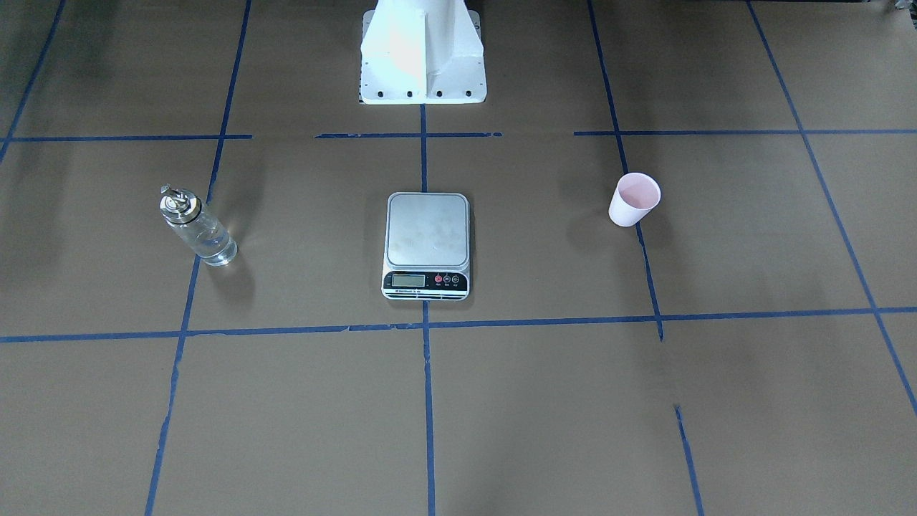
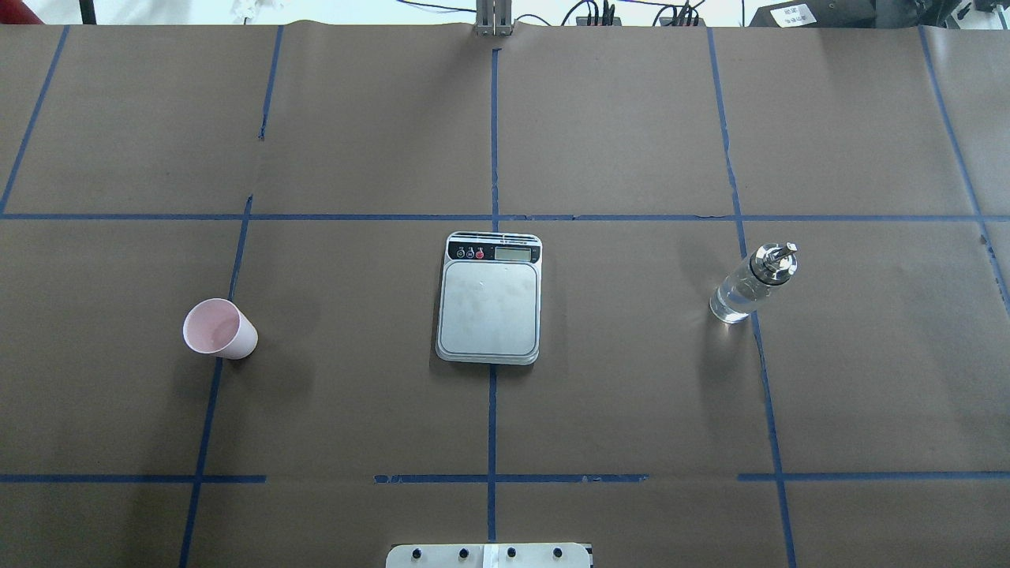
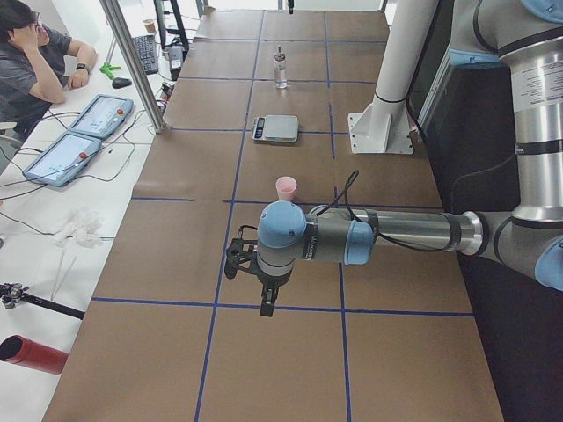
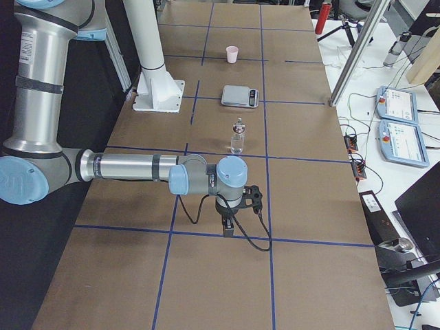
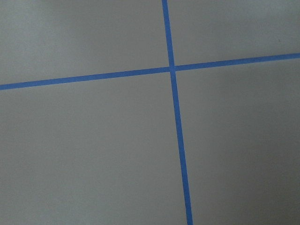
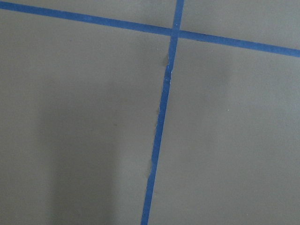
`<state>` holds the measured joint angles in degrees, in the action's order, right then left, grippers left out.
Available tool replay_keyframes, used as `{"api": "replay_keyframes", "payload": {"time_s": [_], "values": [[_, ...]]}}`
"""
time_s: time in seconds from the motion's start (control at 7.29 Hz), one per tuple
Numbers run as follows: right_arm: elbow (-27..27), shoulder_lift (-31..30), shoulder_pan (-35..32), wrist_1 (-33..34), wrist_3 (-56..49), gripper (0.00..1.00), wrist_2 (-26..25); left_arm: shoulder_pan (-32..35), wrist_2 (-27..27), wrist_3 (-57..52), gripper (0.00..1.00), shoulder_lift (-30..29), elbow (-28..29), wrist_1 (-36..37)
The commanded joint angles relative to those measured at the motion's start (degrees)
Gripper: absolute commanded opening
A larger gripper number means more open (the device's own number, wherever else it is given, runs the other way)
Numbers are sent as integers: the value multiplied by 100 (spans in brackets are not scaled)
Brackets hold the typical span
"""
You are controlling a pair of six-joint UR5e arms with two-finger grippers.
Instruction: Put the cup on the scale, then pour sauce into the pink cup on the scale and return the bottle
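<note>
The pink cup (image 1: 634,199) stands upright on the brown table, on my left side (image 2: 218,330). The scale (image 1: 428,244) lies at the table's centre (image 2: 490,298), its platform bare. The clear bottle (image 1: 197,228) with a silver spout stands upright on my right side (image 2: 750,282). My left gripper (image 3: 266,308) hangs over the table well short of the cup (image 3: 286,187). My right gripper (image 4: 229,230) hangs well short of the bottle (image 4: 238,136). Both show only in the side views, so I cannot tell whether they are open or shut. Both wrist views show only table paper and blue tape.
The white robot pedestal (image 1: 423,50) stands at the table's robot-side edge behind the scale. Blue tape lines (image 2: 492,134) grid the brown paper. A seated operator (image 3: 35,61), two tablets (image 3: 79,132) and a red cylinder (image 3: 35,354) are beside the table.
</note>
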<state>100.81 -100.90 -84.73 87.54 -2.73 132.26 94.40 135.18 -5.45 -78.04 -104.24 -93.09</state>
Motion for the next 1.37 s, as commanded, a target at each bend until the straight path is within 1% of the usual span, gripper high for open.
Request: {"api": "replay_keyframes", "payload": {"time_s": [0.0,0.27,0.55,0.69,0.82,0.96,1.23], "values": [[0,0,0,0,0,100,2,-1,0,-17,100,-1,0,2],[26,17,9,0,-9,100,28,-1,0,-26,100,-1,-18,-7],[53,96,0,-9,-8,100,19,-10,-44,-9,100,-1,34,-531],[61,166,0,-96,-17,100,19,-10,-44,-9,100,-9,26,-595],[-17,202,9,-662,0,100,-7,-18,-35,9,100,-18,26,-605],[-113,202,9,-1042,0,100,2,-10,-26,-9,100,-18,26,-605],[-97,228,9,-1562,0,100,2,-18,-9,35,100,-53,44,-701]]}}
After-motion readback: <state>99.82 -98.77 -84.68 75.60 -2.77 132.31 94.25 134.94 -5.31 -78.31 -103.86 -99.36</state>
